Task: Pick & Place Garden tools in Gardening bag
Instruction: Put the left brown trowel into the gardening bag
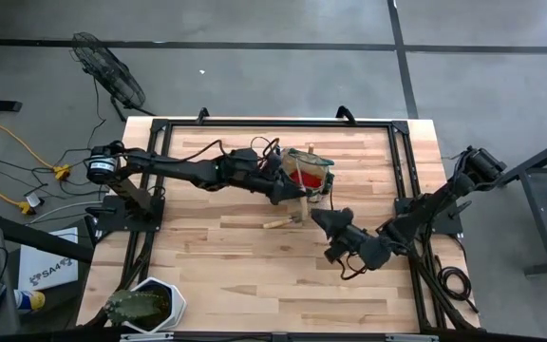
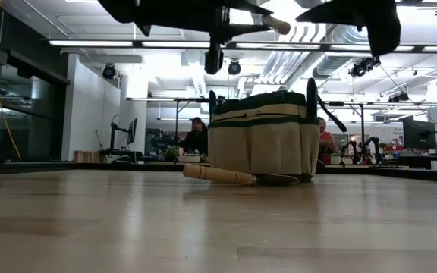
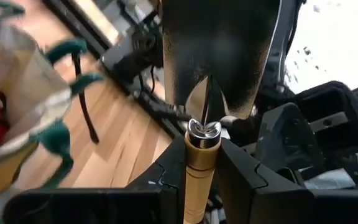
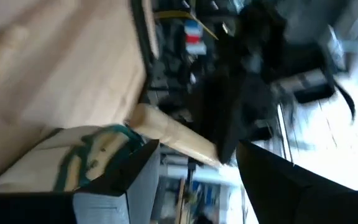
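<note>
The khaki bag with green trim (image 1: 310, 171) stands upright on the table's far middle, with a red lump (image 1: 304, 176) inside; it also shows in the low view (image 2: 260, 136). My left gripper (image 1: 291, 190) hovers by the bag's near-left side, shut on a wooden-handled trowel (image 3: 199, 155). A second wooden-handled tool (image 2: 218, 174) lies flat on the table against the bag's near side. My right gripper (image 1: 323, 218) is open and empty just right of that tool. My left gripper pinches the trowel's wooden handle (image 3: 197, 165) between its two fingers (image 3: 166, 177), just behind the metal ferrule (image 3: 204, 129). The fingers lie across the handle, and the dark blade (image 3: 216, 56) sticks out to their far side. The trowel is lifted clear of the table.
A black metal frame (image 1: 402, 161) runs around the work area. A cactus in a white hexagonal pot (image 1: 150, 304) stands at the near left corner. Bare wood lies near and left of the bag. People sit in the room beyond the table (image 2: 197, 136).
</note>
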Action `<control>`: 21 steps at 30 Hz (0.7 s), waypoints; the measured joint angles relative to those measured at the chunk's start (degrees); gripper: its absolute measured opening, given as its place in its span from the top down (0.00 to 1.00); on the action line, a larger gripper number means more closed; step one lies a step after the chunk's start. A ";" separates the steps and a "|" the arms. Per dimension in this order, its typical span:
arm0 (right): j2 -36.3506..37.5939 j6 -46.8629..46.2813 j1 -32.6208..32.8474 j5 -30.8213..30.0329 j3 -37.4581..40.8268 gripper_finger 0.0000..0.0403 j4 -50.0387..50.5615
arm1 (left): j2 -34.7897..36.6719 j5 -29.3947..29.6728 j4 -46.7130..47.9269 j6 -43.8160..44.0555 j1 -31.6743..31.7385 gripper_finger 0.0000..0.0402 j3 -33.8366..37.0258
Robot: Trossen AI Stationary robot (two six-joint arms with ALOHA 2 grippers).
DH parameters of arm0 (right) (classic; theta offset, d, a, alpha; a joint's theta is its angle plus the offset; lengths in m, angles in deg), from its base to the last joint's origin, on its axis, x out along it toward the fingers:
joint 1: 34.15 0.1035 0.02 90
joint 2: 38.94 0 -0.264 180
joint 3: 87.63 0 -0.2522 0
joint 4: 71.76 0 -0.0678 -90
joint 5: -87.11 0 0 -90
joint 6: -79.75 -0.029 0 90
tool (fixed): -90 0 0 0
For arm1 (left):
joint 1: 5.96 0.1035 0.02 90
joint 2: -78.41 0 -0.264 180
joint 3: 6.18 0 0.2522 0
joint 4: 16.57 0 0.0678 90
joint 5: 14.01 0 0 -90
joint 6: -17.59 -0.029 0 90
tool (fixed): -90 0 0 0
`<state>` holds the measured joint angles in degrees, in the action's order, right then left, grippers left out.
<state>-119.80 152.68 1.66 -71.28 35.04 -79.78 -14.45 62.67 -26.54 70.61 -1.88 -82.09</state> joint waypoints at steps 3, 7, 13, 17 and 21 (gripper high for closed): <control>-0.01 1.37 -0.57 4.93 0.00 0.49 3.26 | 0.00 -1.23 1.68 -0.02 0.01 0.86 0.00; -0.02 1.40 -2.11 12.22 0.00 0.49 7.37 | 0.00 -2.93 1.78 0.46 0.02 0.86 0.00; -0.02 6.40 -3.70 14.67 0.00 0.49 7.87 | 0.00 -4.19 5.71 0.81 -0.01 0.86 0.00; -0.02 8.23 -4.80 17.78 0.00 0.49 7.88 | 0.00 -4.31 6.83 0.81 -0.09 0.86 0.00; -0.39 8.56 -6.21 23.13 0.00 0.49 7.84 | 0.00 -4.31 6.83 0.82 -0.09 0.86 0.00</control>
<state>-120.19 161.24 -4.54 -48.15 35.04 -71.94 -14.45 58.36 -19.71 71.43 -1.97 -82.09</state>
